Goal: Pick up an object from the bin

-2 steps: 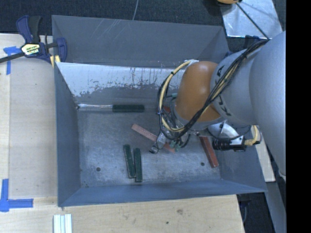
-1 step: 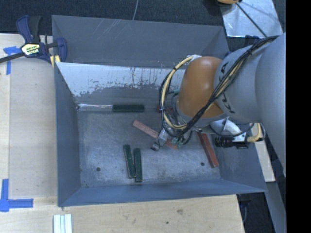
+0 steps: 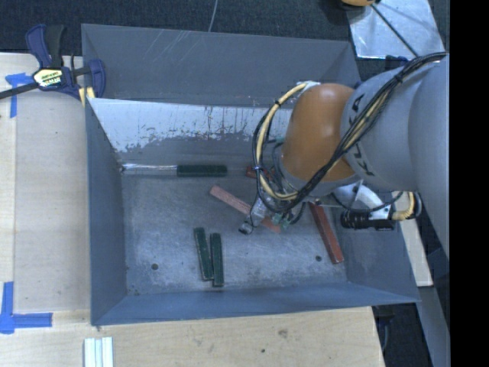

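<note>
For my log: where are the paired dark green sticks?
The dark green sticks lie side by side near the front wall of the bin, lower left of the gripper.

The arm's orange cover (image 3: 317,132) and cables (image 3: 269,128) hide the right rear part of the floor of the bin (image 3: 103,205). The gripper (image 3: 250,226) is a dark tip below them, too small to read. The pink stick (image 3: 228,198) runs under it, so its right end is covered. The reddish-brown stick (image 3: 328,239) loses its upper end beneath the arm. 1 small red piece (image 3: 250,172) peeks from behind the cables, its shape unclear.
</note>
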Controlling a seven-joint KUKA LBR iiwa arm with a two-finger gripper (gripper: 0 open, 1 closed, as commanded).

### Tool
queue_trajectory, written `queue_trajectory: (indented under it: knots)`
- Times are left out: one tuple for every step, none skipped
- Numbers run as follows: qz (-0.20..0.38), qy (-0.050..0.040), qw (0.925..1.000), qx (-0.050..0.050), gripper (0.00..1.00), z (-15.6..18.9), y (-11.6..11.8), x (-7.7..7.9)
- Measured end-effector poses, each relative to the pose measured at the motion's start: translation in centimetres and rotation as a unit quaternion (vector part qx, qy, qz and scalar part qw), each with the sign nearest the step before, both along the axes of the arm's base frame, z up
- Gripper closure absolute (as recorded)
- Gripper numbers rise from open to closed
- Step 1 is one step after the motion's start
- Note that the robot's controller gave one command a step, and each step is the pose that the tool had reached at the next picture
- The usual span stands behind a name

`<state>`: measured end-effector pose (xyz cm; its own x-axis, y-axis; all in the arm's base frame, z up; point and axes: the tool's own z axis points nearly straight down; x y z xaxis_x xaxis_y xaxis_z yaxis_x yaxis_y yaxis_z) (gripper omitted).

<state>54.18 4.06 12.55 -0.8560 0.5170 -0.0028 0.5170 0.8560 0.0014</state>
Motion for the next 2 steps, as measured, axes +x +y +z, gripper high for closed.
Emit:
queue_trajectory:
  knots:
    - [0.0, 0.0, 1.0, 0.0, 1.0, 1.01, -0.01, 0.0]
    - [0.001, 0.0001, 1.0, 0.0, 1.0, 1.9, -0.02, 0.01]
